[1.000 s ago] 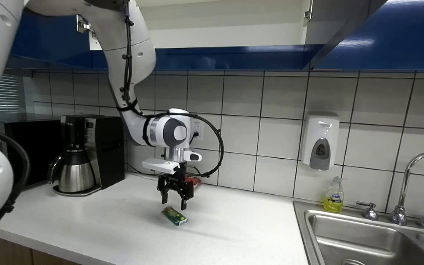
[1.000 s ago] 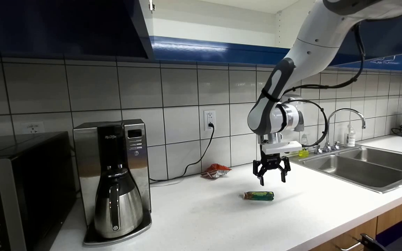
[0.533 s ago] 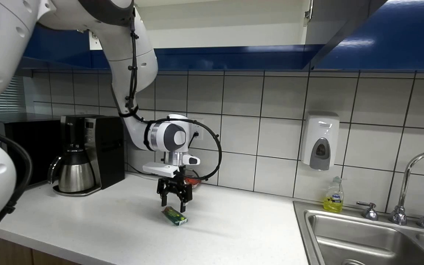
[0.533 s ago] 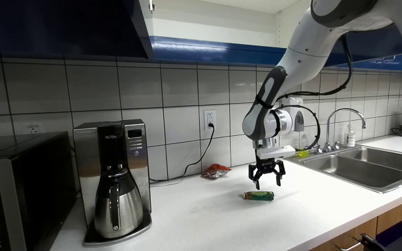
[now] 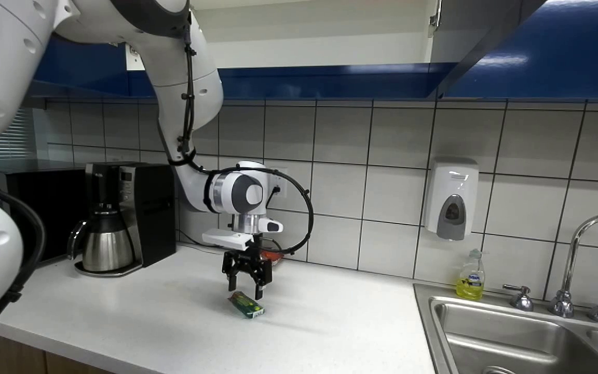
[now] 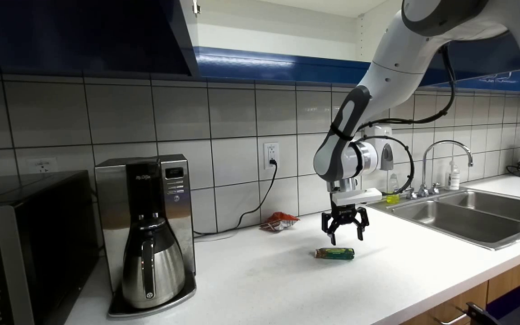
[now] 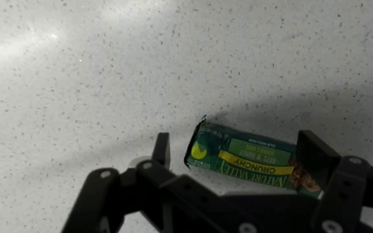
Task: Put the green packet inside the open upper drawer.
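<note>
The green packet (image 7: 248, 158) lies flat on the white counter, and both exterior views (image 5: 247, 306) (image 6: 335, 253) show it too. Just above it hangs my gripper (image 5: 245, 291) (image 6: 346, 240), jaws spread wide and holding nothing. In the wrist view the packet runs lengthwise across the gap of the gripper (image 7: 236, 149). One finger (image 7: 163, 149) stands clear of its left end; the other finger (image 7: 316, 158) covers part of its brown-printed right end. Overhead, the open upper drawer (image 5: 320, 49) (image 6: 282, 34) is a pale compartment above a blue ledge, its floor hidden.
A coffee maker (image 6: 176, 216) and a microwave (image 6: 48, 225) stand along one side. Against the tiled wall lies a crumpled red wrapper (image 6: 279, 221). On the far side are a metal sink (image 6: 463, 225), a faucet (image 5: 571, 254) and a soap bottle (image 5: 470, 280). A blue cabinet door (image 5: 543, 52) juts out overhead.
My gripper has come down closer to the packet and shifted slightly, mostly between one second and half a second ago; since then it has barely moved. The packet has stayed put.
</note>
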`<state>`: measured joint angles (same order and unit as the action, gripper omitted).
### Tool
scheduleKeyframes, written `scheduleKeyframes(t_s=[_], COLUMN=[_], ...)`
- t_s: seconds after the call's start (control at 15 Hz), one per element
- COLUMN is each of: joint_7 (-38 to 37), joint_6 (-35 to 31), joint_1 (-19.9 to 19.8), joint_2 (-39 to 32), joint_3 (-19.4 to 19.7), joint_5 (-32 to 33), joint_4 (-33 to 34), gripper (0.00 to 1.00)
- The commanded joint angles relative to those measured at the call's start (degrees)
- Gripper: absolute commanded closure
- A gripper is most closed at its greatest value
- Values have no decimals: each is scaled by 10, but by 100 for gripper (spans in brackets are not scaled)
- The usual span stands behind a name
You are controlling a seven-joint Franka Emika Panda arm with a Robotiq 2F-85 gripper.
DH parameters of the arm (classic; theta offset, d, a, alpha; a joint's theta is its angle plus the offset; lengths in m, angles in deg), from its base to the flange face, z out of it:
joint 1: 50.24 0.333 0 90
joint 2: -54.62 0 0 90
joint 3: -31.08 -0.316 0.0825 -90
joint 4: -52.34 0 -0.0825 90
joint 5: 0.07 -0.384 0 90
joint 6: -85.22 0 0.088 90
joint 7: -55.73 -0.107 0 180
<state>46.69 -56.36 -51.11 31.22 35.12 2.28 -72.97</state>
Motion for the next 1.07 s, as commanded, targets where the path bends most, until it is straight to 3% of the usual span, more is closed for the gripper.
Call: scheduleKeyframes(t_s=[0.0, 0.53, 1.0], joint_7=[18, 130, 223], joint_6=[2, 20, 29], joint_1=[4, -7, -5], joint_2=[6, -4, -24], joint_3=[1, -7, -6], joint_5=[13, 41, 117], joint_4=[-3, 12, 33], gripper=[0, 0, 0])
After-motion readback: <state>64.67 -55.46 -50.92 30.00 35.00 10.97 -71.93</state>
